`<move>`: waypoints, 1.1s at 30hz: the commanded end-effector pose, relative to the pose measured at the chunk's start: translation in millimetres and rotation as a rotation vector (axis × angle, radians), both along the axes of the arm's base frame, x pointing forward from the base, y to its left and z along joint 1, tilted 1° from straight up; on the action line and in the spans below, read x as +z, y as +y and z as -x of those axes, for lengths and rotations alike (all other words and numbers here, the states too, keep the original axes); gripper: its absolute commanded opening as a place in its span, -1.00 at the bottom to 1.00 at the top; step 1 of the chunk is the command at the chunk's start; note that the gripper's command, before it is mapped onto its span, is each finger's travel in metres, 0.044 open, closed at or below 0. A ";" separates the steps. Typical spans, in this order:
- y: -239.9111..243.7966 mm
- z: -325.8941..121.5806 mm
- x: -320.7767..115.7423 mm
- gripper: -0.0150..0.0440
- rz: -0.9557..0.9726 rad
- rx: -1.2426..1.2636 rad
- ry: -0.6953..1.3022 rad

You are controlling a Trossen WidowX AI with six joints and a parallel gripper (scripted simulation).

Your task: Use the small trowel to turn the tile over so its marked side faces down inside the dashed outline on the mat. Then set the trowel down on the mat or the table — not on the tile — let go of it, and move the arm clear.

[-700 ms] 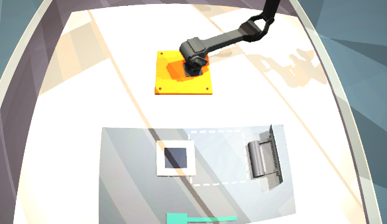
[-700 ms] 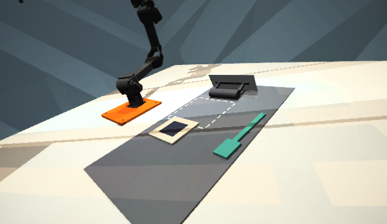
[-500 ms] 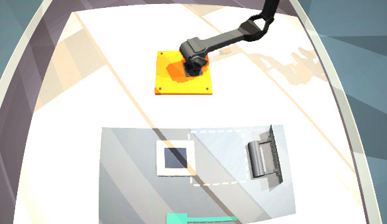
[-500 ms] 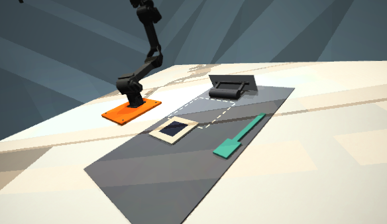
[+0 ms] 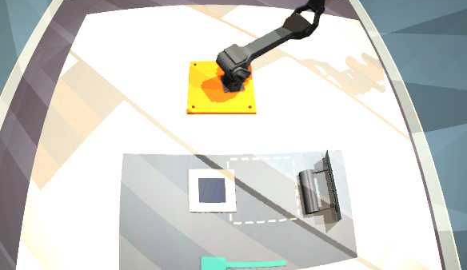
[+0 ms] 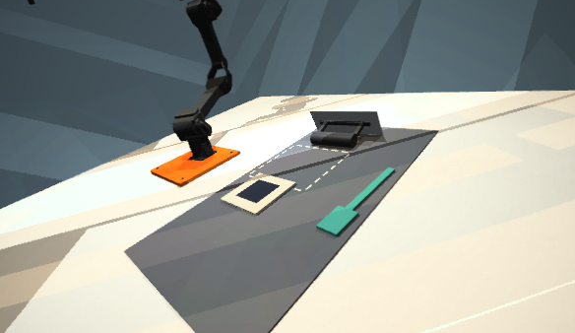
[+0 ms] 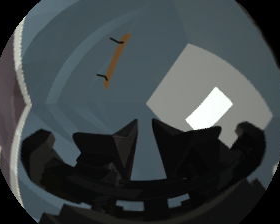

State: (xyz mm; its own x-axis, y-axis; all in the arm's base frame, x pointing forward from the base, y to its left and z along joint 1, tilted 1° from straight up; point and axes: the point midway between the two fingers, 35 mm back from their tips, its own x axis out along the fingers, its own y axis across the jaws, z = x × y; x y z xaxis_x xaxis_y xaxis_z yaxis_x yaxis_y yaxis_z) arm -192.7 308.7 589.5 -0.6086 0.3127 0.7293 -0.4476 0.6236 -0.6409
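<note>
You have the tile (image 5: 193, 190) (image 6: 236, 198) lying flat on the grey mat (image 5: 156, 225) (image 6: 222, 268), its dark square facing up. In the top view it sits at the left side of the dashed outline (image 5: 237, 223) (image 6: 315, 179), with its right edge just across that line and most of it outside, so your turn is not done. Your green trowel (image 5: 213, 263) (image 6: 337, 220) lies flat on the mat too, apart from the tile and near the mat's long edge, its handle pointing toward the end where the dark cylinder (image 5: 309, 191) (image 6: 334, 140) is. Two thin rods join that cylinder to an upright panel (image 5: 333, 185) (image 6: 366, 120)

Your arm (image 5: 272, 43) (image 6: 212, 41) rises from its orange-yellow base plate (image 5: 204, 106) (image 6: 167, 173), well above the mat and touching neither tile nor trowel. In the wrist view your gripper (image 7: 144, 121) is partly open, a narrow gap between its fingertips and nothing held in it. Beyond the fingers you can see a brown bar (image 7: 118, 61) with two short dark pieces sticking out of it
</note>
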 end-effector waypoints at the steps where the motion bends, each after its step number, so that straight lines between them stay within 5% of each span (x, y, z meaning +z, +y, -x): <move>1: -33.8 -2.9 20.4 -0.15 -0.124 -0.024 0.034; 19: -179.3 -41.0 82.4 -0.15 -0.564 -0.115 0.253; 33: -245.7 -75.3 92.7 -0.15 -0.705 -0.127 0.435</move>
State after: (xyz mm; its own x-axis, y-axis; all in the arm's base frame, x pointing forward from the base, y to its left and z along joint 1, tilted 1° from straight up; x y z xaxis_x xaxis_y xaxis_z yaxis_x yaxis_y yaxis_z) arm -136.1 87.2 677.5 -0.2822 -0.2082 0.9365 -0.4845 0.8735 0.0481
